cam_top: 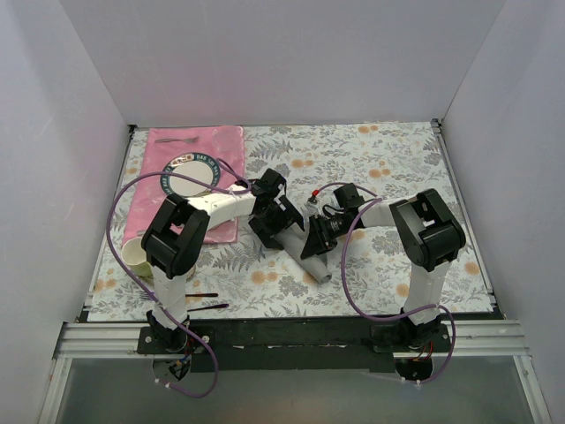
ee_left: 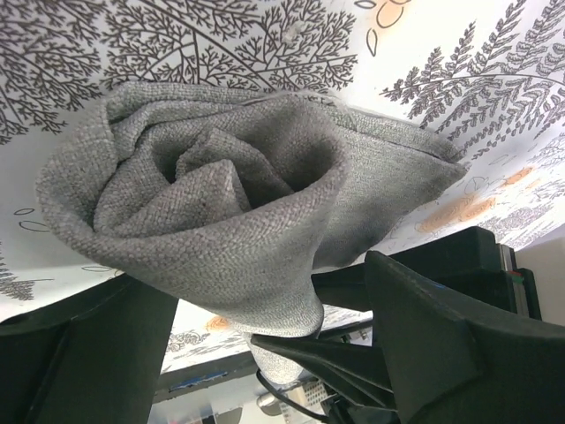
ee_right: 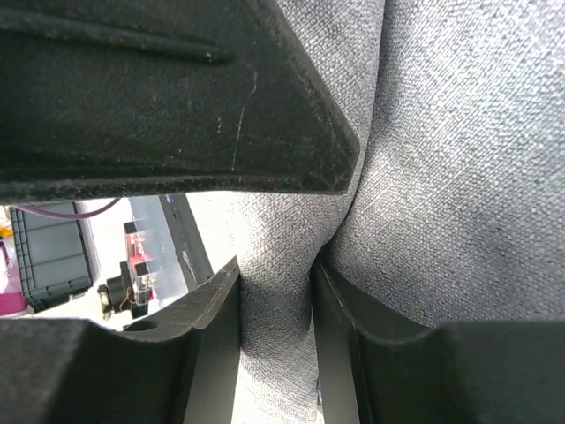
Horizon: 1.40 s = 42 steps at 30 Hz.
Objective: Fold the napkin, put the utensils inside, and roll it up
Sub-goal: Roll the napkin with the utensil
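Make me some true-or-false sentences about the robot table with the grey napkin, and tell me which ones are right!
1. The grey cloth napkin is rolled into a tube. True.
2. The roll lies on the pink rectangular placemat. False: it is over the flowery tablecloth, right of the placemat.
3. The left pincer and the right pincer are both at the roll. True.
4. The pale cup is at the table's right edge. False: it is at the left edge, beside the left arm.
5. A round dark-rimmed plate sits on the placemat. True.
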Available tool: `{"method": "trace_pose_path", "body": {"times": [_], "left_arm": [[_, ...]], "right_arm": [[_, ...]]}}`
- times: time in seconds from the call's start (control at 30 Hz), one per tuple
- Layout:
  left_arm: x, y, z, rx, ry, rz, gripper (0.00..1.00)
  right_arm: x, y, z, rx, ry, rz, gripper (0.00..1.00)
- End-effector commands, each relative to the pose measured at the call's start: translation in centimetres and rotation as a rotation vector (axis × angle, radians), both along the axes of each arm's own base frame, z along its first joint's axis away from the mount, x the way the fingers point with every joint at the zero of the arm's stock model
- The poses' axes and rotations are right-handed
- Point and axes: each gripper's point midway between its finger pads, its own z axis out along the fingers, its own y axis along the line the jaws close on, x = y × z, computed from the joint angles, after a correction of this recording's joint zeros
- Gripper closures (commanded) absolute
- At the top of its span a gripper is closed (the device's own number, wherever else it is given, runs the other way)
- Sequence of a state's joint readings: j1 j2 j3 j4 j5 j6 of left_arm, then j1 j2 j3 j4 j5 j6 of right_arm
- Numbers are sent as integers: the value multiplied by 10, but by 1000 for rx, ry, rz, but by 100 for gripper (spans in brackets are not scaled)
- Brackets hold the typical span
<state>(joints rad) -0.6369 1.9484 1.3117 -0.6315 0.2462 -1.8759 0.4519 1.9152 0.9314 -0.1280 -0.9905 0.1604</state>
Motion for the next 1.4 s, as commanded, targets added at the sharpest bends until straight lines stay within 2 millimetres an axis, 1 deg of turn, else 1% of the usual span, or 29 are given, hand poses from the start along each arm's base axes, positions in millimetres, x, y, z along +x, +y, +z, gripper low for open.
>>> {"method": "trace_pose_path", "body": {"times": [0.0,0.1,0.13,0.2,0.23,0.27,0.3,0.33,0.37,0.43,0.47,0.5,0.53,0.57,0.6,0.67,0.7,0.77,0.8,0.87,0.93,0.97,1.03,1.07,1.2,1.27,1.3,1.33,1.37], "left_arm": [[-4,17,1,75,-14,35,17],[-2,18,-5,103,-8,18,20],[-1,19,-6,110,-6,15,25],[0,20,-12,134,0,5,31],[-2,22,-14,141,9,-1,37],[-3,21,-16,139,15,-4,39],[-6,22,-19,141,28,-11,43],[-6,21,-19,136,28,-11,46],[-6,20,-19,128,26,-14,51],[-5,21,-15,127,16,-17,52],[-3,20,-13,124,13,-20,54],[-2,20,-11,121,11,-20,54],[-1,17,-8,110,10,-27,55],[-1,16,-6,104,9,-27,56],[-1,16,-5,97,13,-26,57],[-2,13,-3,70,25,-26,59],[-2,14,-2,63,30,-22,60],[-2,15,0,55,38,-18,60],[0,16,2,52,38,-14,60],[0,19,3,47,45,-3,60],[0,21,3,35,53,8,60],[-1,22,2,31,60,18,60],[-3,21,2,17,71,22,60],[-3,20,3,14,71,22,60],[-1,17,4,-5,72,27,60],[0,16,6,-9,70,24,56],[0,15,7,-11,69,19,53],[0,15,9,-12,64,15,50],[1,15,10,-11,58,13,47]], "right_arm": [[2,-4,-2,-37,-6,-24,56],[6,-4,0,-52,-23,-26,54],[5,-5,1,-59,-29,-16,54],[10,-8,3,-91,-68,-22,50],[12,-9,6,-109,-79,-11,48],[17,-13,7,-152,-116,-22,45],[17,-13,9,-180,-136,-16,43],[20,-14,13,-197,-179,-2,41],[25,-20,19,-272,-221,-13,39],[26,-21,26,-366,-312,5,35],[37,-36,34,-501,-415,-39,33],[32,-31,39,-555,-496,-17,31],[32,-31,45,-600,-567,-24,29],[40,-39,56,-678,-672,-73,25],[33,-29,61,-699,-747,-57,24],[34,-27,69,-762,-854,-89,21],[24,-15,71,-758,-892,-64,21],[22,-11,68,-806,-939,-57,20],[15,-1,67,-798,-963,-31,20],[13,2,55,-844,-980,-8,18],[9,9,47,-854,-991,17,18],[9,11,39,-870,-986,33,17],[8,17,33,-860,-991,38,17],[8,18,27,-864,-985,46,17],[11,17,17,-872,-992,33,20],[14,14,14,-890,-984,18,26],[18,13,14,-883,-978,6,33],[19,12,13,-877,-966,1,44],[20,7,8,-868,-933,-2,49]]}}
